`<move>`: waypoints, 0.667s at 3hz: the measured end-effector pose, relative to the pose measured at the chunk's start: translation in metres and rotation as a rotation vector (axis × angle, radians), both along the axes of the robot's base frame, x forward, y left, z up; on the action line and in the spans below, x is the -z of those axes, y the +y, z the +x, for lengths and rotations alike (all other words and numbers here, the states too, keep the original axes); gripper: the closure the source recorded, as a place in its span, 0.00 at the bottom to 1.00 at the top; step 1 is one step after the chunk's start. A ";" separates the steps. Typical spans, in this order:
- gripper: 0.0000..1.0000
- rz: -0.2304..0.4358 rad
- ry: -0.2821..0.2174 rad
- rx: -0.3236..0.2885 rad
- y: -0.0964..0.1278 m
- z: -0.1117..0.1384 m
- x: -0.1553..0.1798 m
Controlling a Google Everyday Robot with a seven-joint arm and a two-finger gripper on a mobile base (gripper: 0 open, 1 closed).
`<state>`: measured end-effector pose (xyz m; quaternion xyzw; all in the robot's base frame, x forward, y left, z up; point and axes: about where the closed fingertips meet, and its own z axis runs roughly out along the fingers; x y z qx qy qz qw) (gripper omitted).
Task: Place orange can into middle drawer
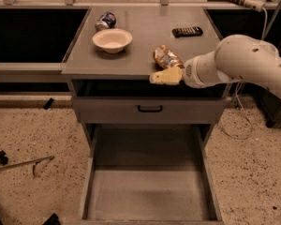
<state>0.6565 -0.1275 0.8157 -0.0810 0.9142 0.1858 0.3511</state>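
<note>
The orange can (pixel 165 57) lies on its side on the grey cabinet top (pixel 140 46), near the front edge and right of centre. My gripper (pixel 162 76) is at that front edge, just in front of and slightly below the can, on a white arm (pixel 239 62) reaching in from the right. I see nothing held in it. The middle drawer (pixel 150 191) is pulled wide out below, its flat grey floor bare.
A white bowl (pixel 112 40), a blue-and-white can (pixel 106 20) and a black remote (pixel 187 31) are also on the top. A shallower closed drawer front with a black handle (pixel 150 108) sits under the top. Cables trail on the speckled floor at the right.
</note>
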 end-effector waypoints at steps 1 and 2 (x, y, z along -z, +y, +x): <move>0.00 -0.022 0.003 0.066 -0.024 -0.019 -0.013; 0.00 -0.037 -0.010 0.128 -0.042 -0.039 -0.028</move>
